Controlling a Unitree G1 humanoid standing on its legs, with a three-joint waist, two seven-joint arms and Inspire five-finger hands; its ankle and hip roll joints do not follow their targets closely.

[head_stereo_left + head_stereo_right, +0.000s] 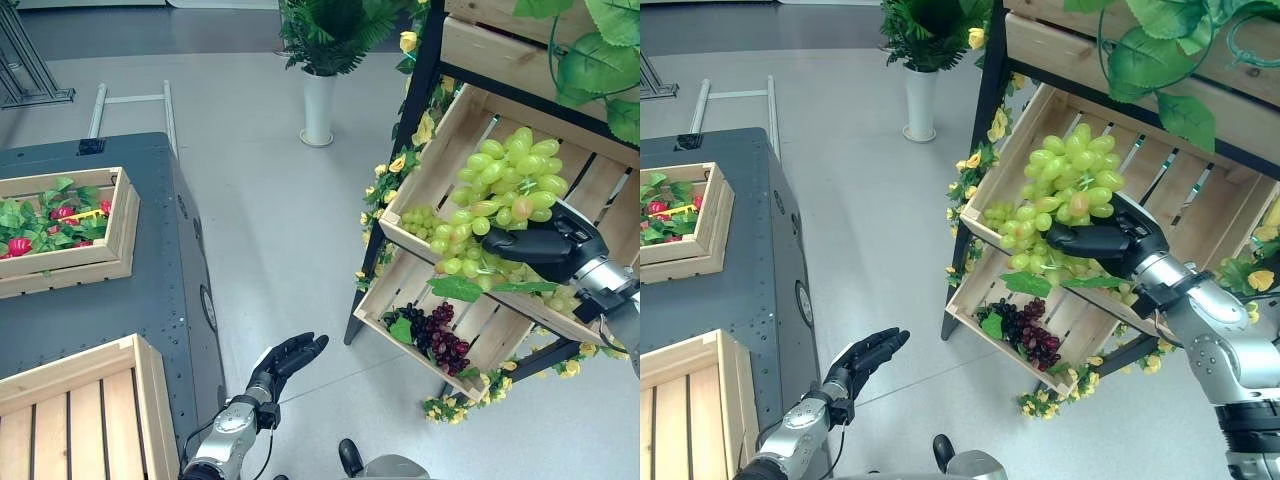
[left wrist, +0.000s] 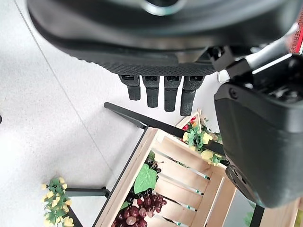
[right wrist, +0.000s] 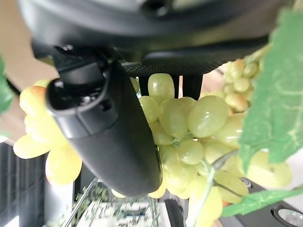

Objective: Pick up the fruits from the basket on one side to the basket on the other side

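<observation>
Right hand [image 1: 1110, 243] clasps green grapes [image 1: 1070, 175] above the upper crate [image 1: 450, 150] — thumb and fingers curled round. Left hand [image 1: 285, 360] idle, fingers straight.

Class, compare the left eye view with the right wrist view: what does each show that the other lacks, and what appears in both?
Left eye view alone: the left hand open over the floor, purple grapes in the lower crate, and an empty wooden crate on the dark table. Right wrist view alone: the thumb pressed against individual grapes. Shared: the right hand gripping the green grapes.
</observation>
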